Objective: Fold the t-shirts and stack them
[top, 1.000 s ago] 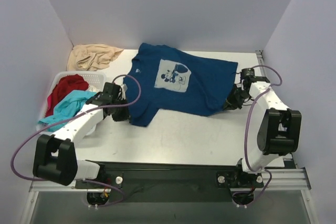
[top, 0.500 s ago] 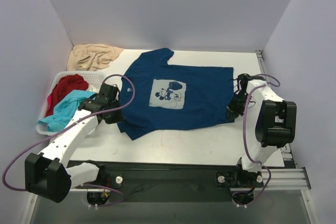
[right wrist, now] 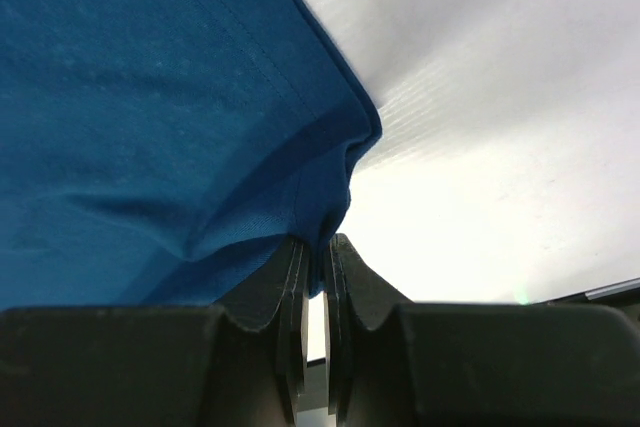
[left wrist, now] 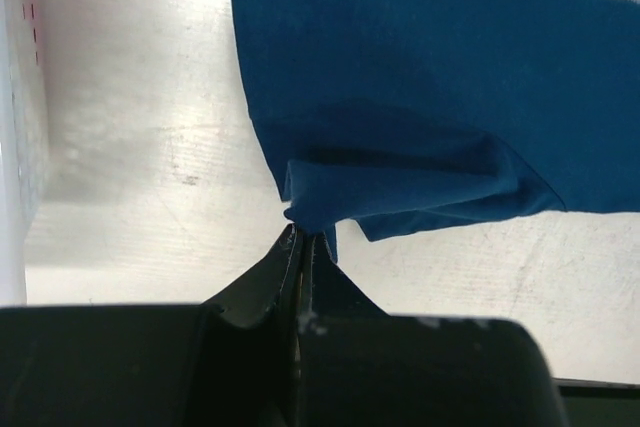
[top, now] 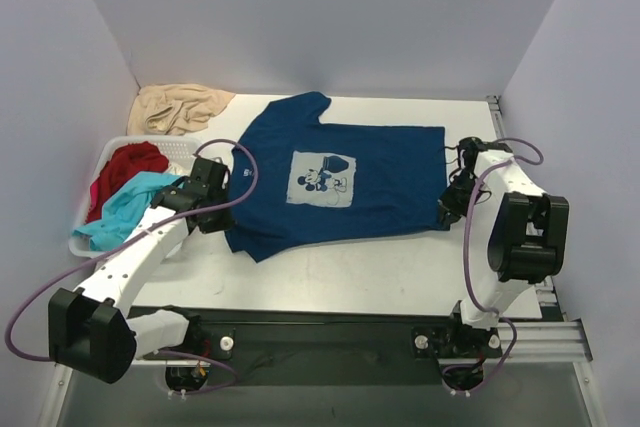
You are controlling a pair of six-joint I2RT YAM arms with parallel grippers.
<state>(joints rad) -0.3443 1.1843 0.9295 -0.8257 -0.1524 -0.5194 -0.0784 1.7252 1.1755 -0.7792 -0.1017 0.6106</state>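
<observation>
The navy t-shirt (top: 340,187) has been drawn nearer and now lies spread flat, print up, on the desk (top: 330,267). The left jaws pinch its left edge; the right jaws pinch its near right hem corner.

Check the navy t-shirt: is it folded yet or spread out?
Spread out, unfolded. The navy t-shirt lies print-up on the table; the left claw and right claw each pinch its edge.

We see the navy t-shirt (top: 340,182) as soft, matt knit cloth with a stitched hem; its chest print is paler and flat. The bench (left wrist: 130,147) looks smooth, white and faintly glossy, finely streaked. The basket (top: 175,150) is white perforated plastic.
</observation>
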